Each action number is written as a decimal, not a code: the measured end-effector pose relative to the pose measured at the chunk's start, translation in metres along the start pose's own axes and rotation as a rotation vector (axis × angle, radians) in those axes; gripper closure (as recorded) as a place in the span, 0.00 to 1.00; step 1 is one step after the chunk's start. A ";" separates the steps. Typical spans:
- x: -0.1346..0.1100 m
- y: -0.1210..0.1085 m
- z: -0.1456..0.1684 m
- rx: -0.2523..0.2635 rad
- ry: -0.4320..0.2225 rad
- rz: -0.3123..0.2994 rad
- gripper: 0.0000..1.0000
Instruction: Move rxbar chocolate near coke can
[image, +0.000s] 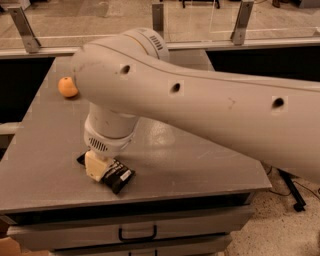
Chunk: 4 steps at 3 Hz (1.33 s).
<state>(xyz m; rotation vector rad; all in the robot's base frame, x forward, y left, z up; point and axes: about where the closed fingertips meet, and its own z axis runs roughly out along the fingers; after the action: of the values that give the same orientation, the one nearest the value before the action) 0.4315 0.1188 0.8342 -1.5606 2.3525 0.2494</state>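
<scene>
The rxbar chocolate (116, 175) is a flat black wrapper bar with white lettering. It lies near the front left edge of the grey table (200, 165). My gripper (96, 166) hangs straight down from the big white arm (200, 100) and grips the bar around its middle, covering part of it. The coke can is hidden or out of view; the arm blocks much of the table's back.
A round orange fruit (67, 87) sits at the table's back left, just left of the arm. A glass railing with metal posts (22, 27) runs behind the table. Drawers with a handle (137, 233) are below the front edge.
</scene>
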 end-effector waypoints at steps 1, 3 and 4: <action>0.010 -0.041 -0.028 0.066 -0.080 0.006 1.00; 0.029 -0.097 -0.075 0.141 -0.188 -0.080 1.00; 0.042 -0.105 -0.078 0.157 -0.184 -0.023 1.00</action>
<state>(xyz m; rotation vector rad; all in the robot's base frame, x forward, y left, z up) 0.5004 0.0174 0.8953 -1.4266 2.1567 0.1890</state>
